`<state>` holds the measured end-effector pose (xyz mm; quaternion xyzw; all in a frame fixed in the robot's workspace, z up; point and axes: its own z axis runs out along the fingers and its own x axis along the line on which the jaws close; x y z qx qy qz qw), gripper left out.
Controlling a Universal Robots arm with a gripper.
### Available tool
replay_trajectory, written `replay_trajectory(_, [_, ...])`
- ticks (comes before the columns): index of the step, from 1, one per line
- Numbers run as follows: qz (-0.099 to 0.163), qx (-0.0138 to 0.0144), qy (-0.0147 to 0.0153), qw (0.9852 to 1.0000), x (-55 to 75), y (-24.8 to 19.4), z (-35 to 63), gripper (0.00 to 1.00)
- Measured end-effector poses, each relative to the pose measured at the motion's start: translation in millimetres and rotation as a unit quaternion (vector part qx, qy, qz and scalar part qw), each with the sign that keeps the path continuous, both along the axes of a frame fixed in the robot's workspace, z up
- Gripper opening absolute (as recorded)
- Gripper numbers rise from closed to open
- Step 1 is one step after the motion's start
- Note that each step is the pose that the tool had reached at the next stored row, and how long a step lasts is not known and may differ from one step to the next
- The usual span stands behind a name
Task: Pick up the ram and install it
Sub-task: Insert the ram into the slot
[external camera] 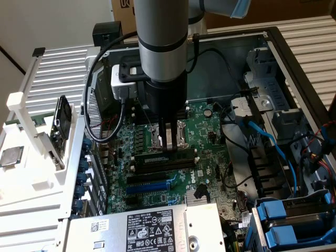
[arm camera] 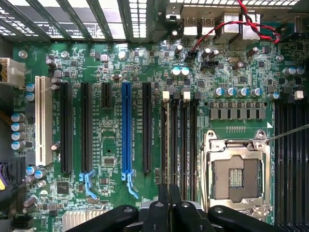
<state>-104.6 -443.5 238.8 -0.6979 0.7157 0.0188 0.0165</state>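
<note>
The ram looks to be the green stick standing in a memory slot on the motherboard, right under my gripper. My gripper hangs low over the green motherboard, just beside the open processor socket. Its black fingers are drawn together over the row of long black memory slots. I see nothing held between them. One of the memory slots has the ram in it, and their pale latches show at one end.
A square silver processor chip lies on the rack. The open case holds black and blue expansion slots, a labelled power supply in front, blue drive bays and loose blue and black cables at the exterior view's right.
</note>
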Motion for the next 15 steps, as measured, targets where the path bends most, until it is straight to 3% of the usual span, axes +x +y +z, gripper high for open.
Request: replay_trajectory(15, [0.003,0.0000,-0.0012,1.0000,-1.9,0.2,-2.6,0.12])
